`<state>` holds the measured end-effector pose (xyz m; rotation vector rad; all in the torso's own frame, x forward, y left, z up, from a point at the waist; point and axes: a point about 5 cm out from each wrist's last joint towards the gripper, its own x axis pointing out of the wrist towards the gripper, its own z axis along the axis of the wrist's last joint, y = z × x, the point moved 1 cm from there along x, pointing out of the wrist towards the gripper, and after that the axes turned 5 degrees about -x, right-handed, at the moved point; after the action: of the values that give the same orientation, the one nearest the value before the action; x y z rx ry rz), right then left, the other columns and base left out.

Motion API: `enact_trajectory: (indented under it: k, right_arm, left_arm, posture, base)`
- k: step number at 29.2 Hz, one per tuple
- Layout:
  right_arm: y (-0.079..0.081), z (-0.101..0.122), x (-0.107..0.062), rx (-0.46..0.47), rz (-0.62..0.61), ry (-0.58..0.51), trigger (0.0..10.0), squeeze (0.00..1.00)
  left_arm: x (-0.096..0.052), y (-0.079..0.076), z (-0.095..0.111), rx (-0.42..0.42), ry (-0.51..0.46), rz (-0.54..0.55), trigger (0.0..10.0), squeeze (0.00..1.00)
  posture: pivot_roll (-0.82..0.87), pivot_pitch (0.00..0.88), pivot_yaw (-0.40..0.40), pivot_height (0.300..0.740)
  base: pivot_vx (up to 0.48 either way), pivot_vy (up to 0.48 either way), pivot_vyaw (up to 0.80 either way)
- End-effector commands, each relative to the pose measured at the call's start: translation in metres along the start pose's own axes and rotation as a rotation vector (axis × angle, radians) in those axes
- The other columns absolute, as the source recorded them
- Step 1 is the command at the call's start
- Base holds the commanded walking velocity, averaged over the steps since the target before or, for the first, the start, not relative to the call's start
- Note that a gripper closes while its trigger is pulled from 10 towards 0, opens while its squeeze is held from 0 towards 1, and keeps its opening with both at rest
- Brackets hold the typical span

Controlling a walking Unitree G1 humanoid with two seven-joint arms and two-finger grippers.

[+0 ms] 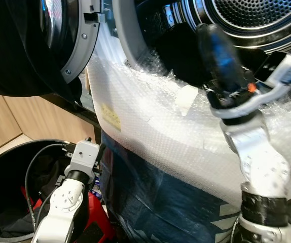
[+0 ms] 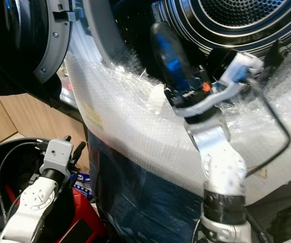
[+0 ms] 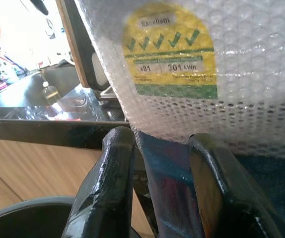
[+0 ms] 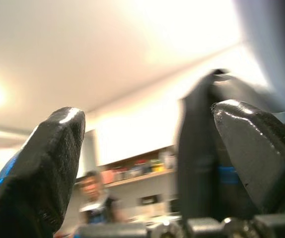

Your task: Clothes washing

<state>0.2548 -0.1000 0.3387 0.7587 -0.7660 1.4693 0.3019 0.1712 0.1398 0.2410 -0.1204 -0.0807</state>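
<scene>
A washing machine wrapped in bubble wrap (image 1: pixel 150 121) stands in front of me, its round door (image 1: pixel 77 45) swung open to the left. Its steel drum (image 1: pixel 257 15) shows at the upper right. My right gripper (image 2: pixel 163 35) is raised before the drum opening with its fingers pointing up; in the right wrist view the gripper (image 4: pixel 147 119) is open with nothing held. My left gripper (image 3: pixel 160 136) hangs low beside the machine's front, open and empty, facing a yellow label (image 3: pixel 170 54). Below the left arm, a black round basket (image 1: pixel 3 152) holds dark clothes (image 1: pixel 8 223).
Dark blue wrapping (image 1: pixel 155 202) covers the machine's lower front. A red object (image 1: pixel 97 217) lies by the basket. Wooden cabinet panels (image 1: pixel 29 119) stand to the left under a dark counter (image 3: pixel 33 99). A person (image 4: pixel 95 198) appears far off in the right wrist view.
</scene>
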Motion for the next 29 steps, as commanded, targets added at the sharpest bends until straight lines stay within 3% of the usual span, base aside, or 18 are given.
enact_trajectory:
  k: [1,3,7,9,10,11,14,16,17,19,20,21,22,23,24,25,28,29]
  right_arm:
    - [0.014,-0.008,-0.001,0.057,0.067,0.029,10.0,0.0]
    - [0.031,-0.033,-0.019,0.125,0.104,0.173,10.0,0.0]
    - [0.039,-0.081,-0.073,0.248,-0.031,0.439,10.0,0.0]
    - [0.037,-0.107,-0.119,0.292,-0.17,0.605,10.0,0.0]
    - [0.037,-0.107,-0.119,0.292,-0.17,0.605,10.0,0.0]
    - [0.037,-0.119,-0.145,0.325,-0.251,0.682,10.0,0.0]
    - [0.039,-0.125,-0.161,0.348,-0.301,0.727,10.0,0.0]
    - [0.039,-0.137,-0.198,0.361,-0.427,0.825,10.0,0.0]
    - [0.039,-0.137,-0.198,0.361,-0.427,0.825,10.0,0.0]
    - [0.03,-0.151,-0.249,0.305,-0.663,0.981,10.0,0.0]
    - [0.025,-0.157,-0.284,0.248,-0.844,1.122,10.0,0.93]
    - [0.023,-0.159,-0.307,0.183,-0.965,1.221,10.0,1.0]
    - [0.022,-0.157,-0.328,0.139,-1.119,1.283,10.0,1.0]
    - [0.022,-0.157,-0.328,0.139,-1.119,1.283,10.0,1.0]
    - [0.027,-0.154,-0.353,0.072,-1.312,1.349,10.0,1.0]
    - [0.031,-0.151,-0.365,0.028,-1.396,1.396,10.0,1.0]
    - [0.036,-0.15,-0.373,0.013,-1.46,1.431,10.0,1.0]
    - [0.045,-0.149,-0.384,-0.01,-1.53,1.491,10.0,1.0]
  left_arm:
    - [-0.001,0.0,0.002,-0.003,-0.014,-0.002,10.0,0.0]
    - [-0.001,0.003,0.006,-0.005,-0.034,0.01,10.0,0.0]
    - [-0.003,0.013,0.014,-0.006,-0.069,0.039,10.0,0.0]
    - [-0.007,0.018,0.017,0.0,-0.081,0.047,10.0,0.0]
    - [-0.007,0.018,0.017,0.0,-0.081,0.047,10.0,0.0]
    - [-0.009,0.021,0.019,0.006,-0.085,0.054,10.0,0.0]
    - [-0.01,0.023,0.02,0.009,-0.088,0.058,10.0,0.0]
    - [-0.013,0.029,0.022,0.004,-0.09,0.084,10.0,0.0]
    - [-0.013,0.029,0.022,0.004,-0.09,0.084,10.0,0.0]
    - [-0.016,0.036,0.023,-0.012,-0.085,0.116,10.0,0.0]
    - [-0.017,0.04,0.023,-0.033,-0.081,0.144,10.0,0.0]
    - [-0.018,0.043,0.022,-0.05,-0.076,0.166,10.0,0.0]
    - [-0.02,0.046,0.02,-0.076,-0.062,0.2,10.0,0.0]
    - [-0.02,0.046,0.02,-0.076,-0.062,0.2,10.0,0.0]
    - [-0.026,0.051,0.013,-0.12,-0.021,0.276,10.0,0.0]
    - [-0.031,0.053,0.008,-0.15,0.005,0.32,10.0,0.0]
    - [-0.034,0.056,0.006,-0.172,0.024,0.355,10.0,0.0]
    - [-0.039,0.06,0.004,-0.2,0.045,0.395,10.0,0.0]
  posture:
    - [0.09,0.022,-0.087,0.74]
    - [0.1,0.014,-0.089,0.74]
    - [0.11,0.01,-0.091,0.74]
    - [0.12,0.007,-0.088,0.74]
    - [0.12,0.007,-0.088,0.74]
    - [0.13,0.01,-0.088,0.74]
    - [0.13,0.01,-0.088,0.74]
    - [0.14,0.007,-0.087,0.74]
    - [0.14,0.007,-0.087,0.74]
    - [0.15,0.009,-0.083,0.74]
    - [0.15,0.015,-0.087,0.74]
    - [0.15,0.017,-0.086,0.74]
    - [0.15,0.024,-0.082,0.74]
    - [0.15,0.024,-0.082,0.74]
    - [0.15,0.029,-0.076,0.74]
    - [0.15,0.029,-0.076,0.74]
    - [0.16,0.043,-0.073,0.74]
    - [0.17,0.049,-0.074,0.74]
  base:
    - [0.0,0.0,0.0]
    - [0.0,0.0,0.0]
    - [0.0,0.0,0.0]
    - [0.0,0.0,0.0]
    - [0.0,0.0,0.0]
    - [0.0,0.0,0.0]
    - [0.0,0.0,0.0]
    - [0.0,0.0,0.0]
    - [0.0,0.0,0.0]
    - [0.0,0.0,0.0]
    - [0.0,0.0,0.0]
    - [0.0,0.0,0.0]
    - [0.0,0.0,0.0]
    - [0.0,0.0,0.0]
    - [0.0,0.0,0.0]
    - [0.0,0.0,0.0]
    - [0.0,0.0,0.0]
    - [0.0,0.0,0.0]
